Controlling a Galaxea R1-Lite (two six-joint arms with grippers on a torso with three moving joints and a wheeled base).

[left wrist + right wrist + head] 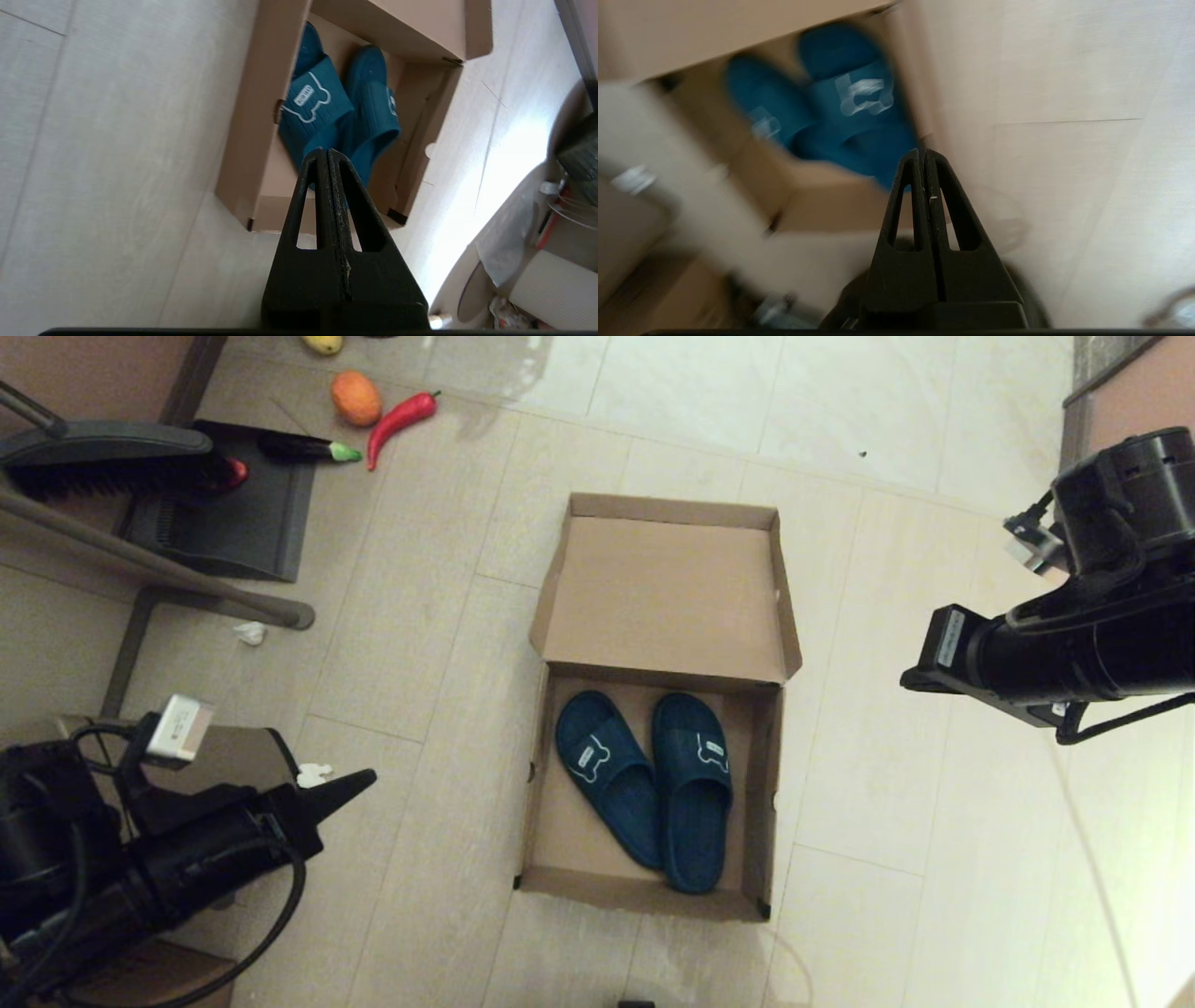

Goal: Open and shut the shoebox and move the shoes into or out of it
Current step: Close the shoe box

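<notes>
Floor (420,709); open shoebox (537,803) holding shoes (644,775)

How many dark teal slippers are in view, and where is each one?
2. Both lie side by side in the open brown cardboard shoebox: one dark teal slipper on the robot's left, the other on its right. None appears hidden.

You are looking at a home-like room: pale floor tiles (420,644), a dustpan (233,513) and broom (103,457) lying beside scattered toy vegetables (397,420).

Dark teal shoes (644,784) with pale marks, perhaps bear-shaped; plain brown shoebox (667,588); black tools.
</notes>
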